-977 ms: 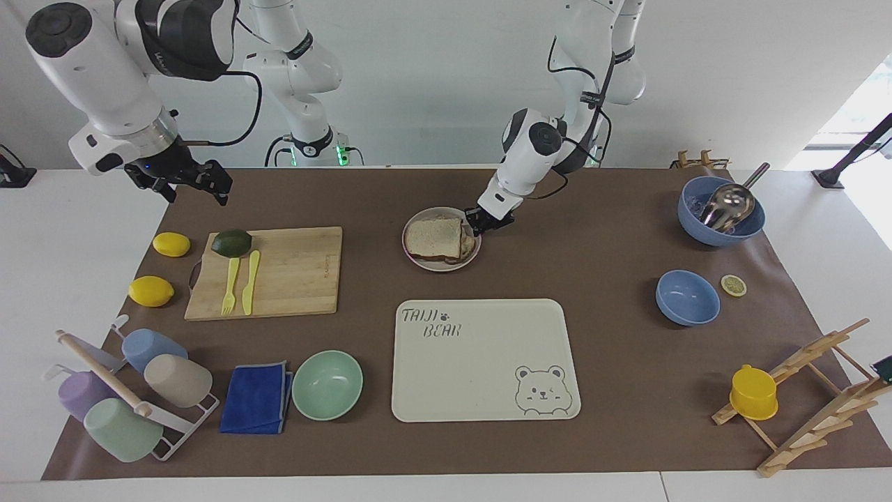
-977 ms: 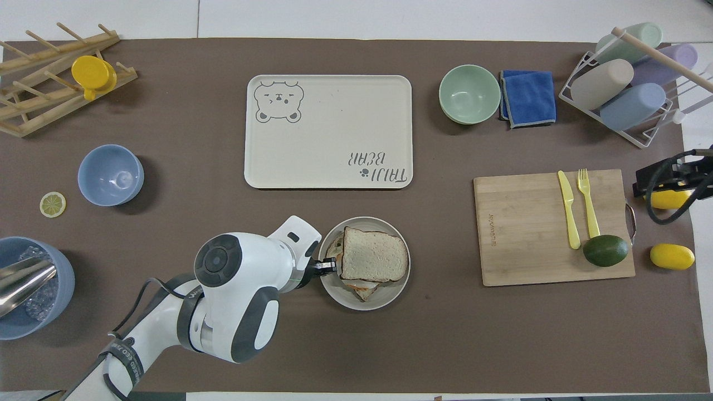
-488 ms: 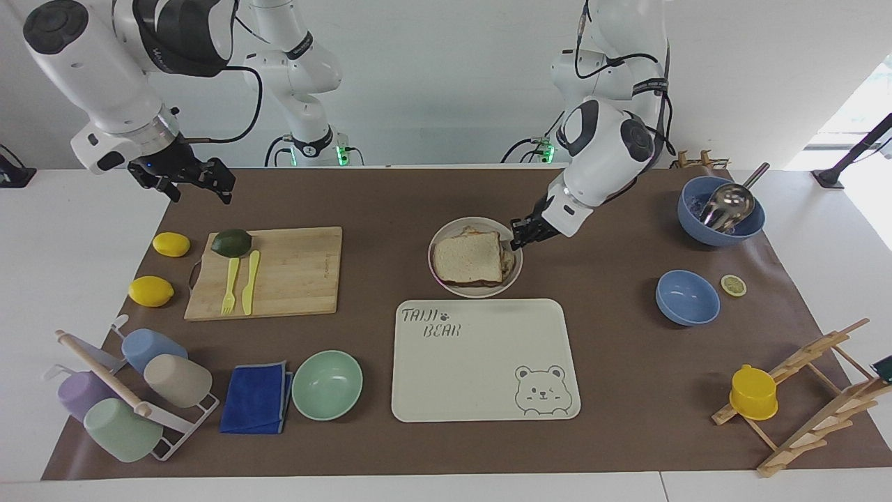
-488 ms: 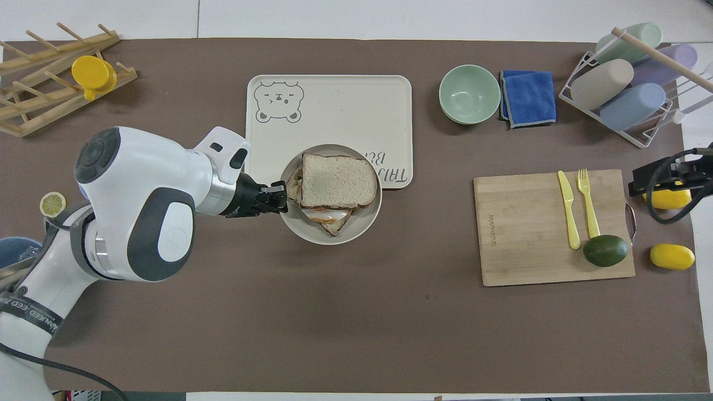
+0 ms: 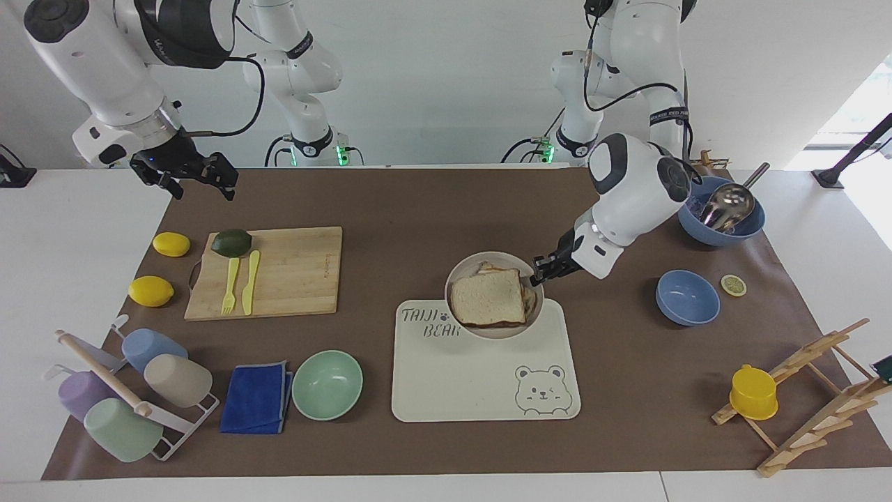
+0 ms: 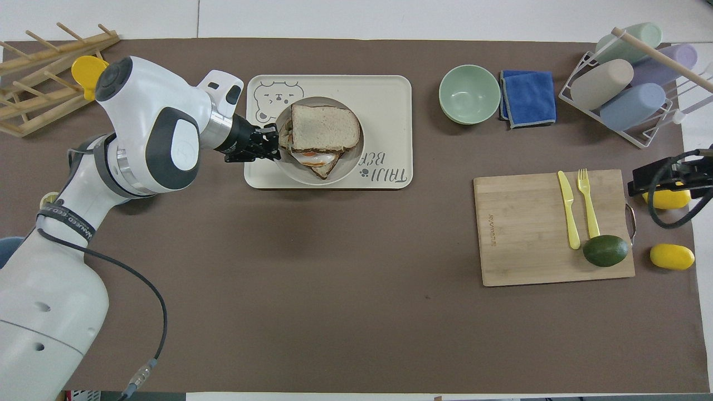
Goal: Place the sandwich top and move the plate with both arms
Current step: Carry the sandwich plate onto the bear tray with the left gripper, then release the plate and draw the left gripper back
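The sandwich top [image 5: 486, 296] [image 6: 325, 127] is a plain bread slice lying on the egg-topped toast in the round beige plate [image 5: 496, 330] [image 6: 351, 161]. My left gripper [image 5: 538, 275] [image 6: 277, 147] is shut on the plate's rim at the side toward the left arm's end. It holds the plate over the cream bear-print tray [image 5: 481, 383] [image 6: 384, 94], above the tray's part nearer to the robots. My right gripper [image 5: 198, 174] [image 6: 649, 181] waits open and raised over the right arm's end of the table, above a lemon, holding nothing.
A cutting board [image 5: 293, 272] carries a yellow fork, a knife and an avocado, with two lemons [image 5: 150, 291] beside it. A mint bowl [image 5: 327, 384], blue cloth and cup rack sit farther out. Blue bowls [image 5: 687, 298], a lemon slice and a wooden rack stand toward the left arm's end.
My left arm has carried the plate with the sandwich away from the robots, from the brown mat to over the tray. The right gripper has hardly moved.
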